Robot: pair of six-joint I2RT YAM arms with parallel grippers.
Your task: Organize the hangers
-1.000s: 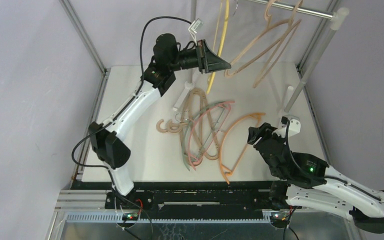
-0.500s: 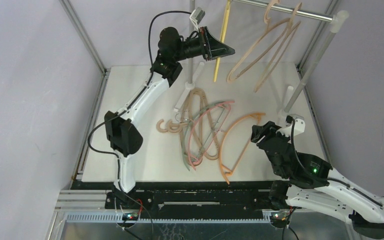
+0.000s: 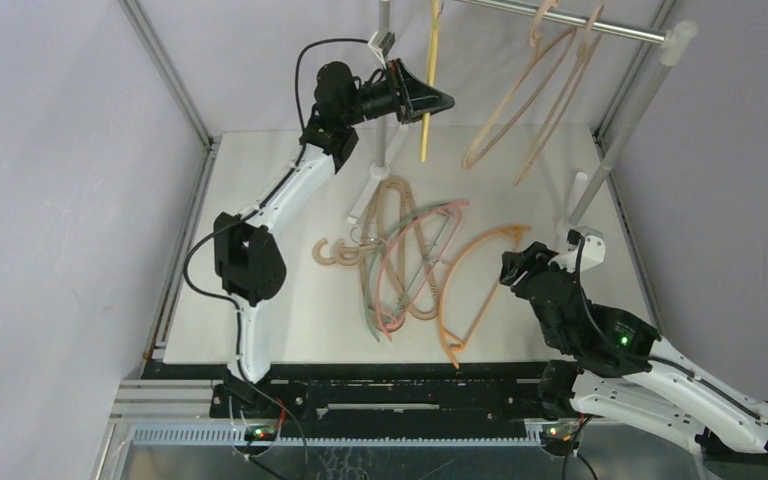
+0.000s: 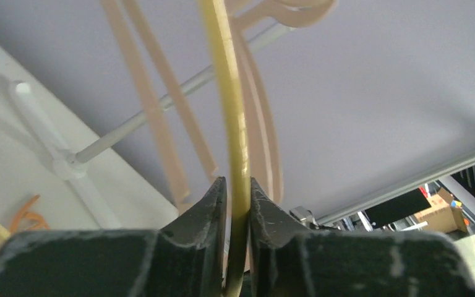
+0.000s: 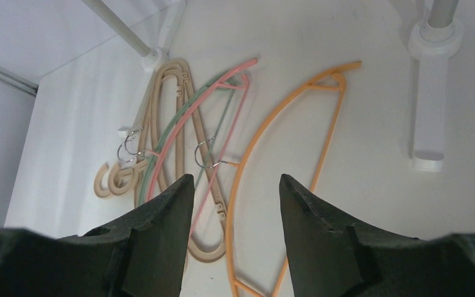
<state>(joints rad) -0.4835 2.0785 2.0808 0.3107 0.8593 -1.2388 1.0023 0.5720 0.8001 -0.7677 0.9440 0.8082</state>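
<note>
Left tool (image 4: 237,180) raised near the rail (image 3: 560,20), jaws close on either side of the yellow hanger (image 4: 235,111). Can't tell if they pinch it or just flank it. Yellow hanger hangs upright beside two tan hangers (image 3: 505,110) hooked on the rail. Right tool (image 5: 235,177) spread, empty, well above the surface (image 3: 280,200) over the orange hanger (image 5: 328,133). Tan, pink and green hangers lie in a pile (image 3: 400,255) just beside the orange one.

White table (image 3: 260,200): hanger pile (image 3: 392,250), orange hanger (image 5: 266,119) rightmost.

Yellow hanger (image 3: 424,140) upright; mixed hangers (image 3: 400,255) heaped flat.
</note>
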